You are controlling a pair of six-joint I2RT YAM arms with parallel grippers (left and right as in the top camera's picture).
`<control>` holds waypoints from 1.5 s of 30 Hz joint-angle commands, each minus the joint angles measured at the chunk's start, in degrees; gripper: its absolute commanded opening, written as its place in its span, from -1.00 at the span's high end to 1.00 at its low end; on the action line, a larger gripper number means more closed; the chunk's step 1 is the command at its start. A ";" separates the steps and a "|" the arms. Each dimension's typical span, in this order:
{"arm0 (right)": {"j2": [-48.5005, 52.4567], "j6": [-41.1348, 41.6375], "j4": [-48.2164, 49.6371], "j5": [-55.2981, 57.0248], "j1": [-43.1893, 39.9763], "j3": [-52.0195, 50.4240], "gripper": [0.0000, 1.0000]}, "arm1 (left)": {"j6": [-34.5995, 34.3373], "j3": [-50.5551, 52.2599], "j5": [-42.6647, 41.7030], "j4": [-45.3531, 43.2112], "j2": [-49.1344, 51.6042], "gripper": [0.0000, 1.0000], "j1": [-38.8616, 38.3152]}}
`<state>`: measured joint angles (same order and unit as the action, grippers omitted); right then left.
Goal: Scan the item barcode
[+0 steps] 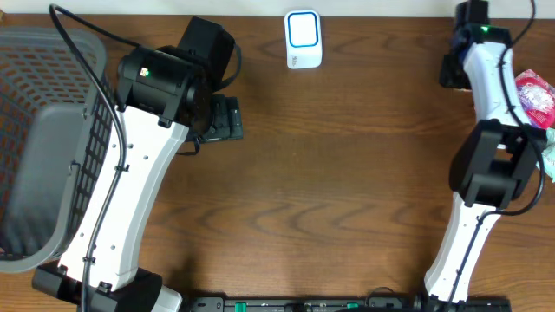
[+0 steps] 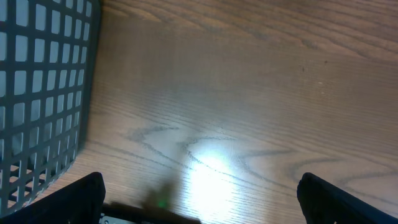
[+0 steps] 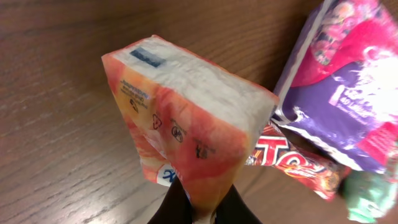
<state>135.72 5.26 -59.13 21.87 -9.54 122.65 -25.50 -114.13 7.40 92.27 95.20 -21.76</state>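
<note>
The packet (image 3: 186, 118) is orange and white, the basket (image 1: 35, 69) grey latticed, the table (image 1: 347, 173) brown wood-grain.

Overhead: even, fairly bright light from above. Counter (image 1: 347, 173) is well exposed, with only soft shadows hugging the arms. White scanner (image 1: 303, 39) is close to clipping and the black arm housings lose detail. Sharp overall.

Left wrist: strong glare patch on the wood, low centre, washes out the grain, with a small green glint beside it. Left tool's fingers (image 2: 74, 199) are plain black silhouettes in the bottom corners. Basket (image 2: 43, 93) mesh is slightly soft.

Right wrist: orange packet (image 3: 186, 118) is well lit and in focus. Purple bag (image 3: 348, 99) and candy bar (image 3: 292, 162) behind it are blurred, worst at the right edge. Wood darkens toward top left.
</note>
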 commanded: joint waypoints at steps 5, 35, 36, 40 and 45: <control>-2.21 1.11 4.26 -7.39 -5.92 -1.70 0.97 | -0.24 -0.48 0.09 2.84 0.00 -0.96 0.15; -33.97 0.28 -2.89 -16.13 -11.39 -8.66 -0.83 | -0.24 -0.48 0.09 2.84 0.00 -0.95 0.15; -35.80 0.28 -4.55 -19.12 -11.37 -8.66 -0.84 | -0.24 -0.48 0.09 2.84 0.00 -0.96 0.15; -41.55 0.15 -16.28 -33.11 -10.93 -9.22 -0.99 | -0.24 -0.48 0.09 2.84 0.00 -0.95 0.15; -47.01 -5.77 -24.81 -35.95 -7.30 -15.26 -0.98 | -0.24 -0.48 0.09 2.84 0.00 -0.96 0.15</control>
<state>91.48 3.70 -82.02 -7.88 -19.53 112.03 -25.50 -114.13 7.40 92.29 95.20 -21.76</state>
